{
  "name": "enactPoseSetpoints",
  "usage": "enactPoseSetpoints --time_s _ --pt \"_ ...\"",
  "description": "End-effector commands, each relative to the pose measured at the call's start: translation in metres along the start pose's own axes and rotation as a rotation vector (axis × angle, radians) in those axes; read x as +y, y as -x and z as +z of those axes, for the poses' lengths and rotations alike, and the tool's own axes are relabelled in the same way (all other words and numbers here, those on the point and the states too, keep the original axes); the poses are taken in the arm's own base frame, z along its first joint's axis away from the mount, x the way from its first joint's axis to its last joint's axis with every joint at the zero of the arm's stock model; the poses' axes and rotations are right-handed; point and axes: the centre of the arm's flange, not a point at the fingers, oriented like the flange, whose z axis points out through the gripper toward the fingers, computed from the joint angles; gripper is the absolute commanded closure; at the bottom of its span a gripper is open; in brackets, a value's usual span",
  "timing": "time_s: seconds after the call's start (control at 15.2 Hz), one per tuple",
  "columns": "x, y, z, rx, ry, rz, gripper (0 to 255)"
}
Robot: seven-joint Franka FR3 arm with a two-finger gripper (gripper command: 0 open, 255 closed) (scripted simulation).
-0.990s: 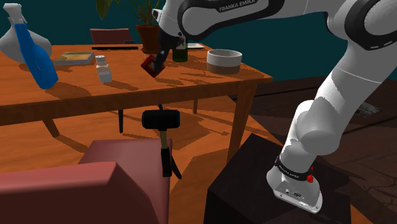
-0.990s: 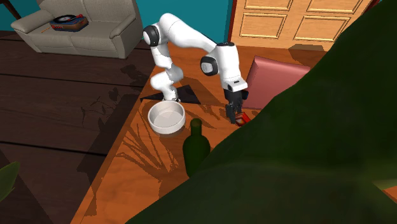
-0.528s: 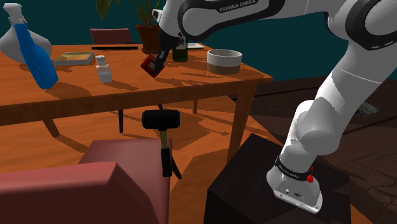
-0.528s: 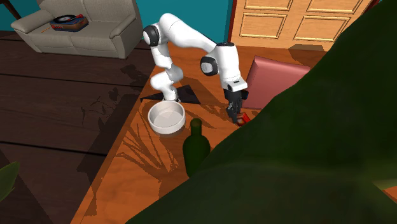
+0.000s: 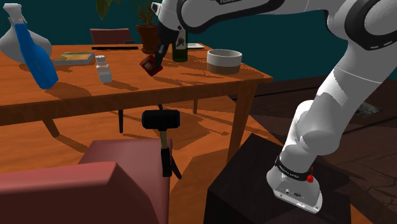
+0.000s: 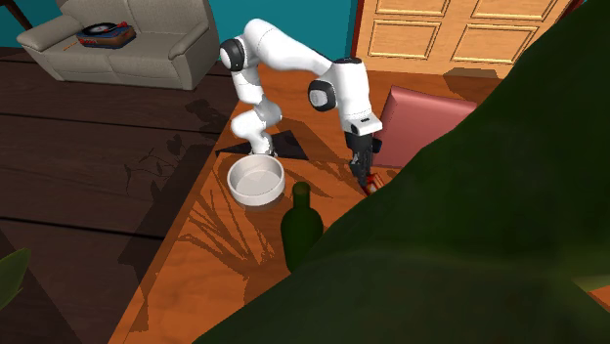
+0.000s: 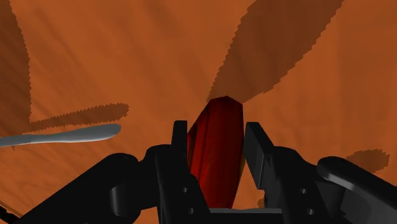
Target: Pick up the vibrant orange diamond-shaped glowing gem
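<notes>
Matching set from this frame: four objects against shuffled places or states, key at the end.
1. red gem
2. white bowl
3. blue spray bottle
4. hammer

A. below the table edge, beside the red chair
B. on the table, at the shoulder view's far left
C. clasped in the gripper
D. on the table, near its corner at the shoulder view's right

Pairs: 1-C, 2-D, 3-B, 4-A

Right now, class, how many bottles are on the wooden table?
3: a blue spray bottle at the shoulder view's left, a small white bottle near it, and a dark green bottle beyond the gripper. The arm may hide others.
</notes>
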Motion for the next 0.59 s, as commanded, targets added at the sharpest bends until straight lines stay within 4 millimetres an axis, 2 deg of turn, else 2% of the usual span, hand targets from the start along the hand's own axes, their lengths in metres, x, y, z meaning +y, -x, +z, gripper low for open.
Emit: enactPoseSetpoints --time_s 0.0,0.53 --pt "0.002 -0.004 -0.010 0.000 0.000 0.000 255" --pt "0.013 -0.021 -0.048 0.000 0.000 0.000 255"
